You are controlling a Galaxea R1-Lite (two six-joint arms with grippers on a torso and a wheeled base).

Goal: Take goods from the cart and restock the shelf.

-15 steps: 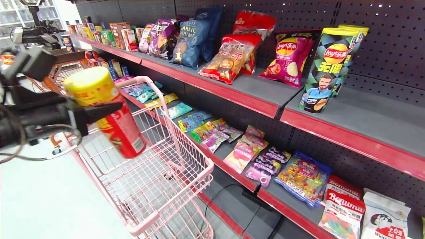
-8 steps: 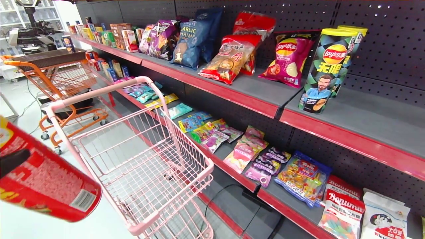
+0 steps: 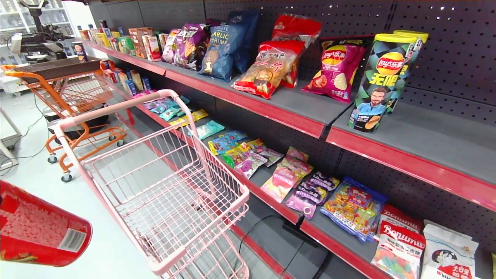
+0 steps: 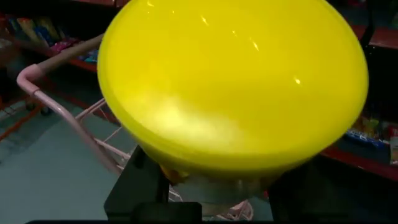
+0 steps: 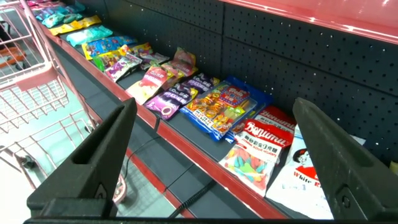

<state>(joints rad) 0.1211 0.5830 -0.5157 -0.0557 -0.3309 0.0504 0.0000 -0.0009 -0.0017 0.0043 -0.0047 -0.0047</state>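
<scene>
The left gripper (image 4: 217,190) is clamped on the red chip can (image 3: 38,228). In the left wrist view its dark fingers flank the can body just under the yellow lid (image 4: 230,81), which faces that camera. The right gripper (image 5: 214,109) has its jaws spread wide with nothing between them. It hangs in front of the lower shelf (image 5: 186,146), above the flat snack packets (image 5: 217,106). In the head view the can is carried clear of any surface. It is steeply tilted, with the barcoded base end pointing toward the pink cart (image 3: 116,104), and it sits on the robot's left, outside the basket and apart from its rim. Judged from this, the pick from the cart is complete and the step in hand is the transfer to the shelf. The likely destination is the upper shelf (image 3: 426,135), where two tall cans of the same form (image 3: 381,81) stand upright with bare grey board beside them. The next move calls for swinging the can across above the cart rim, rotating it base-down, and lowering it onto the bare board near those cans without striking them or the red shelf lip. Release only once the base sits flat.
</scene>
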